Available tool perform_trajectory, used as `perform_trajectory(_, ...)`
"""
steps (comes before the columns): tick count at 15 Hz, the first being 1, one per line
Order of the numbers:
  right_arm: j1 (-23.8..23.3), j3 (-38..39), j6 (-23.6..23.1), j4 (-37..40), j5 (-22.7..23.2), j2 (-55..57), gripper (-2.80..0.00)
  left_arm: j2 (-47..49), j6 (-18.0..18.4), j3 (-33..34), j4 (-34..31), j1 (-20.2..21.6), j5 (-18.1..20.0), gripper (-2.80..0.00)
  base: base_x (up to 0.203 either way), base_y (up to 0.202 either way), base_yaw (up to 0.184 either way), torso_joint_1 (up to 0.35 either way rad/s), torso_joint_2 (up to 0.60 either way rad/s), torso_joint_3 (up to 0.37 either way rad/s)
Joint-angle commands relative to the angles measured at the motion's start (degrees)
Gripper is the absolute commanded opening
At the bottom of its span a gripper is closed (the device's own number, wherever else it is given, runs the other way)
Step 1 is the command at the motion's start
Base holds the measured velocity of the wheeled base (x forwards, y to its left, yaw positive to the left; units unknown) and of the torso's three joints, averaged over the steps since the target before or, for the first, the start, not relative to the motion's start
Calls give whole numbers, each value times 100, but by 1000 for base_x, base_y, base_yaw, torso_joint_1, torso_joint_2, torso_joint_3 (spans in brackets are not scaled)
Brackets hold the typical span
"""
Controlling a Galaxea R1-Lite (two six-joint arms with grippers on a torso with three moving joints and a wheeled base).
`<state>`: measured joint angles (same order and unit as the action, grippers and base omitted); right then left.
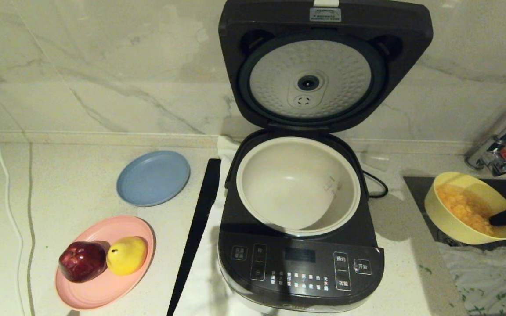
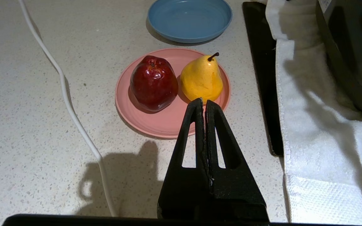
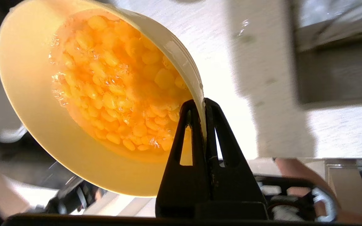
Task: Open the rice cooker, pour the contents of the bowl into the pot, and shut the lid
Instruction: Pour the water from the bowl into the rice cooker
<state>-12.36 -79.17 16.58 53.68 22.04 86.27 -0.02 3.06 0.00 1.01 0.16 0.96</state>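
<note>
Pinching the bowl (image 1: 467,210) by its rim well right of the open rice cooker (image 1: 301,245), my right gripper (image 3: 204,105) had such a thin bite that I feared the wet, seemingly watery contents (image 3: 121,84) might slip and spill short of the pot (image 1: 298,184).

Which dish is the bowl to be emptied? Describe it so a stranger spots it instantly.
Start at the big dark rice cooker with its lid raised. Look to its right, by the tap: the pale yellow bowl there is pinched at its rim by the right gripper. Unlike the flat blue plate and pink plate on the left, it is deep and holds orange kernels.
</note>
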Motion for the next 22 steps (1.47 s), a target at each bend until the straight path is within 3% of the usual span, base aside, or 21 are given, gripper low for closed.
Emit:
perform_trajectory(1, 611, -371, 245, 171, 2, -58, -280, 2, 2, 44, 4, 2, 1, -280, 0, 0, 0, 0, 0, 0)
perform_trajectory(9, 2541, -1815, 1190, 311, -1041, 484, -280, 2, 2, 44, 4, 2, 0, -280, 0, 0, 0, 0, 0, 0)
perform_trajectory(17, 3748, -3123, 1784, 216, -1789, 1485, -280, 2, 2, 44, 4, 2, -8, -280, 0, 0, 0, 0, 0, 0)
perform_trajectory(22, 4398, -3139, 1971, -771, -2704, 2087, -280, 2, 2, 44, 4, 2, -5, -280, 0, 0, 0, 0, 0, 0)
